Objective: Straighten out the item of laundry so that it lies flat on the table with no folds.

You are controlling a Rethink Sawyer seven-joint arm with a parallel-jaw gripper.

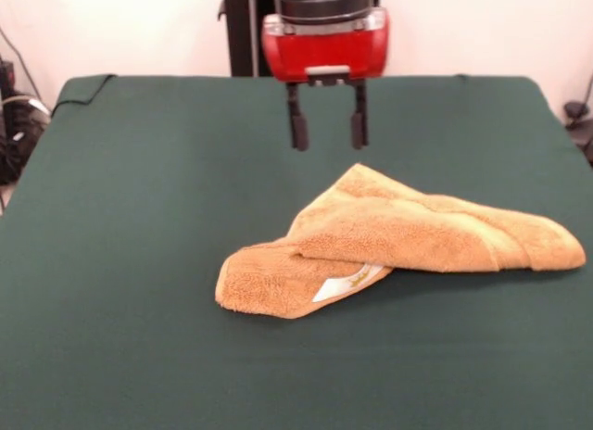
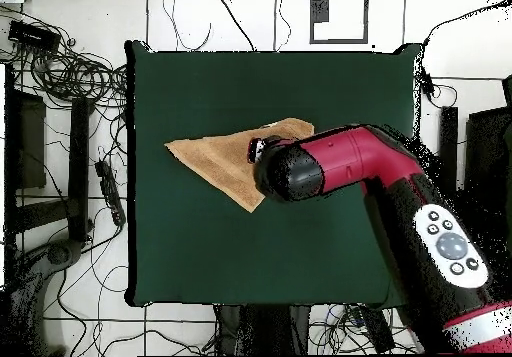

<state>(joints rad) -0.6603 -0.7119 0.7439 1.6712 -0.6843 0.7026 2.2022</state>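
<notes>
Front view, L to R: green table (image 1: 111,263) w/ orange-tan terry towel (image 1: 398,240) lying right of centre, folded over on itself, not flat. Its left lobe sits nearest the camera, w/ a small white label (image 1: 345,284) poking out under the top fold; the right end tapers toward the table's right edge. Gripper (image 1: 327,129) hangs above the towel's middle, fingers spread, empty, clear of the cloth. Overhead: red arm (image 2: 400,188) covers the towel's (image 2: 215,158) one end.

The claw (image 1: 326,130) hangs straight down with its two dark fingers (image 1: 297,129) spread apart and empty, above the surface (image 1: 139,263), near its middle.
</notes>
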